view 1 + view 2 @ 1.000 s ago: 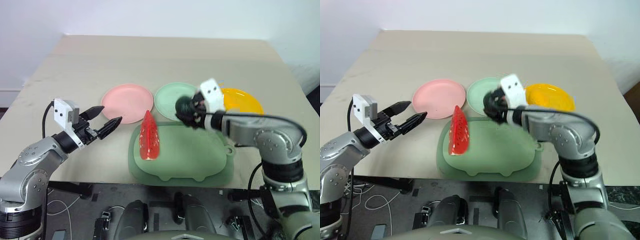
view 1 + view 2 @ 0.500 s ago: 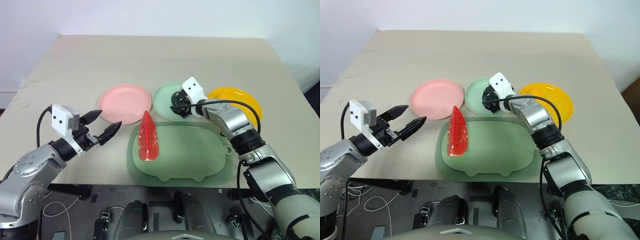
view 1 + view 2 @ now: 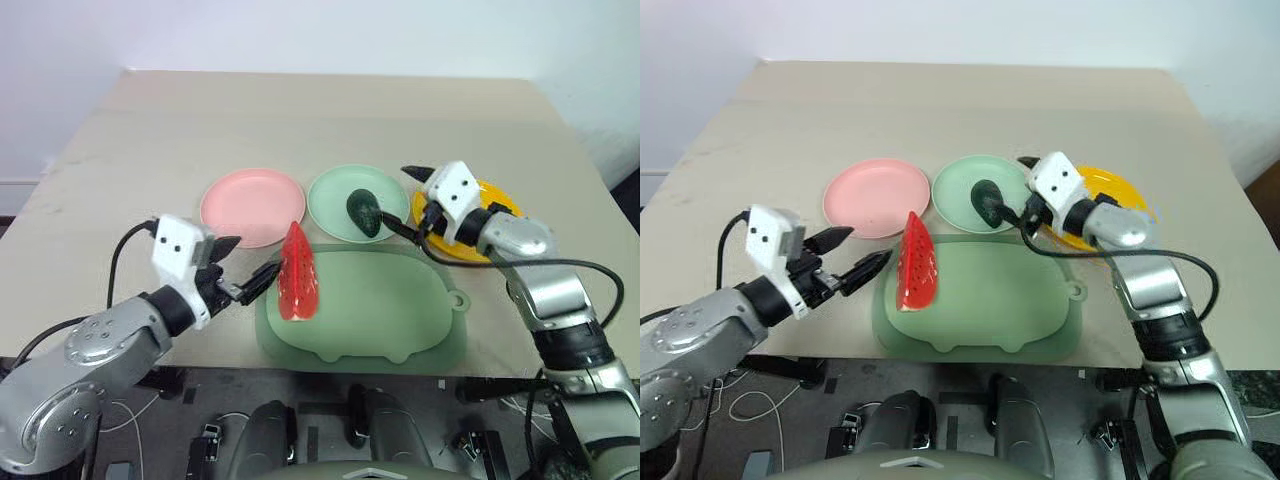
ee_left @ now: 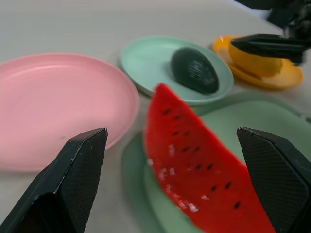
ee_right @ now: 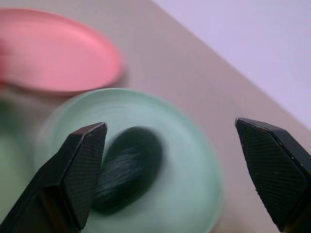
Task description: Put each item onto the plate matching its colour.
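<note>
You see the avocado (image 5: 125, 168) lying on the green plate (image 5: 194, 170), with the pink plate (image 5: 58, 53) beside it on the bench (image 5: 194, 82). Your right pincer (image 5: 175, 170) stands wide open, empty.

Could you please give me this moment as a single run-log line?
avocado: on green plate | right gripper: open, beside it | watermelon slice: on mat | left gripper: open, near slice | pink plate: bare
</note>
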